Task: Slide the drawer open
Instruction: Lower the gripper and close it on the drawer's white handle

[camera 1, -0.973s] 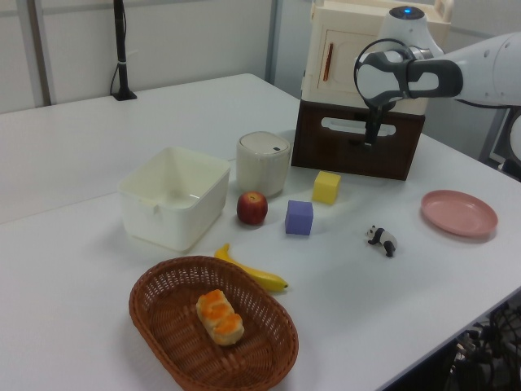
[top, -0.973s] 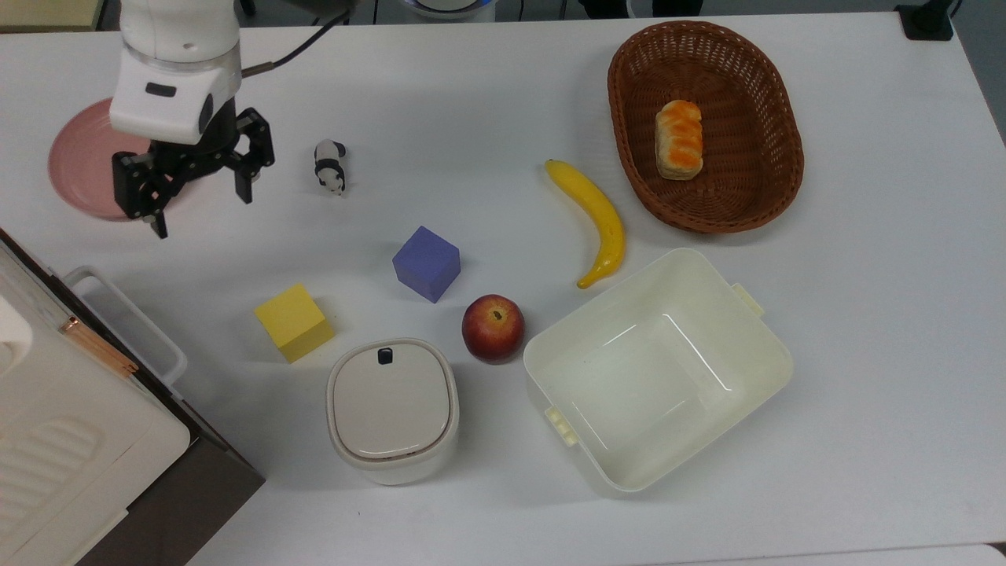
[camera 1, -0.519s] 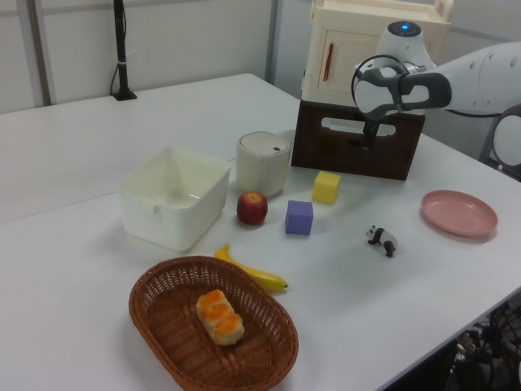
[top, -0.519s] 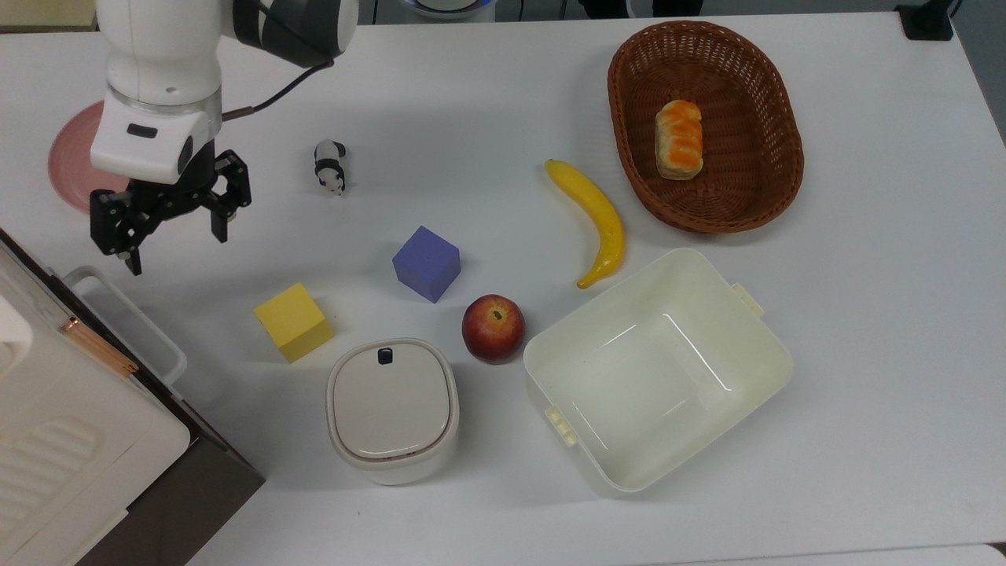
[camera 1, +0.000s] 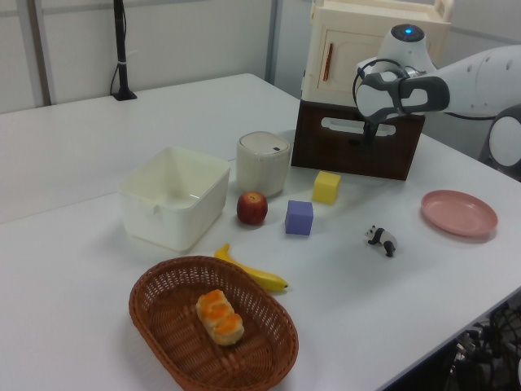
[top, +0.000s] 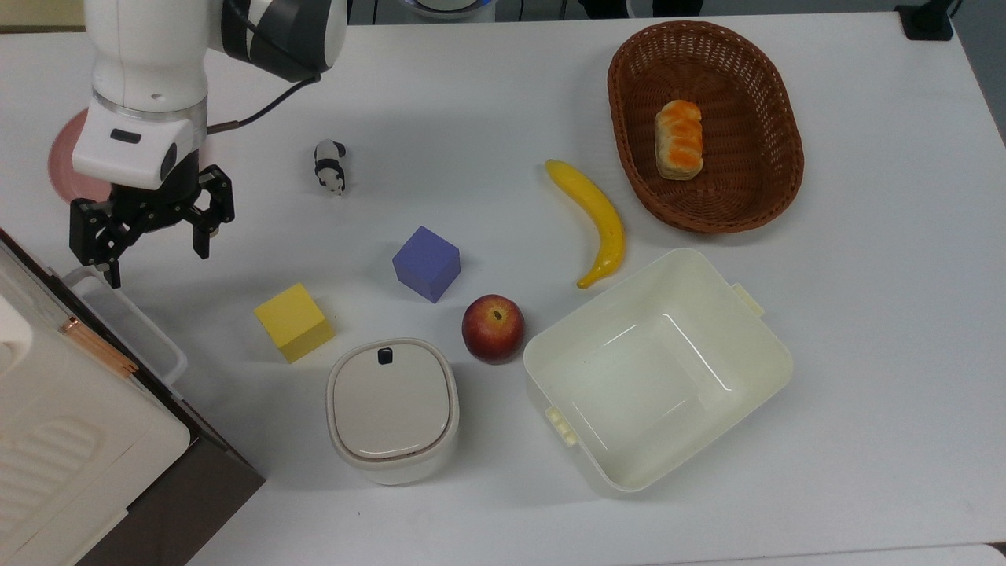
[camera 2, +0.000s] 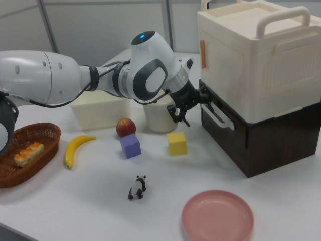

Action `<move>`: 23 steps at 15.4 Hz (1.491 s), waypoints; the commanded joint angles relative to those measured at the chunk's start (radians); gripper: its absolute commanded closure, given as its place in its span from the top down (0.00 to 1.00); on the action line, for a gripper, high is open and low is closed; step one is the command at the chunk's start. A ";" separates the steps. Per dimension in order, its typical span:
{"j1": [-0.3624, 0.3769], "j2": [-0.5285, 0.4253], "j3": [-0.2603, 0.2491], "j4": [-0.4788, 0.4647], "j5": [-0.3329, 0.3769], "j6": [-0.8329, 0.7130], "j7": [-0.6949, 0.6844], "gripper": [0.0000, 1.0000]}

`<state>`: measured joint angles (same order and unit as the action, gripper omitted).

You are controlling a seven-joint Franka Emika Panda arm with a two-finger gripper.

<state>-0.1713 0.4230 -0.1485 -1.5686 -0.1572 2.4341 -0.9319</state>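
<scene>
The drawer's dark brown front [camera 2: 226, 136] sits flush in the dark cabinet [camera 1: 352, 155], under a white appliance. Its white loop handle [top: 148, 322] juts out over the table, also seen as the handle [camera 2: 221, 116] in the right view. My gripper [top: 157, 266] hangs open just off the handle's far end, towards the top view's upper side, with nothing between its fingers. In the right view the gripper [camera 2: 192, 104] stands right beside the handle, one fingertip close to it. In the left view the gripper [camera 1: 366, 137] hangs in front of the drawer front.
A yellow cube [top: 292, 321], a purple cube [top: 427, 263], an apple [top: 493, 327] and a lidded white pot [top: 391, 409] lie near the drawer. Further off are a cream tub [top: 731, 393], a banana [top: 595, 218], a basket [top: 778, 181] with bread, a toy panda [top: 331, 166] and a pink plate [top: 63, 169].
The gripper has moved towards the top view's lower left, from over the pink plate to the end of the drawer handle. It stayed open. Nothing else moved.
</scene>
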 commanded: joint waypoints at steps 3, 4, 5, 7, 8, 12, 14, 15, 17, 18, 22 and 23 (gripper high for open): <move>0.003 0.028 -0.013 0.008 -0.018 0.057 -0.012 1.00; 0.003 0.034 -0.020 0.010 -0.016 0.066 -0.013 1.00; 0.003 0.039 -0.023 0.012 -0.015 0.075 -0.012 1.00; 0.003 0.051 -0.025 0.015 -0.015 0.085 -0.012 1.00; 0.003 0.059 -0.025 0.034 -0.013 0.085 -0.010 1.00; 0.003 0.072 -0.025 0.047 -0.015 0.085 -0.010 1.00; 0.003 0.077 -0.025 0.047 -0.016 0.085 -0.012 1.00; 0.003 0.079 -0.025 0.045 -0.016 0.085 -0.013 1.00; 0.003 0.080 -0.025 0.044 -0.018 0.085 -0.013 1.00; 0.003 0.082 -0.025 0.042 -0.018 0.085 -0.013 1.00; 0.006 0.086 -0.025 0.038 -0.021 0.085 -0.012 1.00; 0.006 0.086 -0.023 0.038 -0.033 0.085 -0.012 1.00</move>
<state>-0.1756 0.5023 -0.1622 -1.5322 -0.1583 2.5044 -0.9327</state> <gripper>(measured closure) 0.000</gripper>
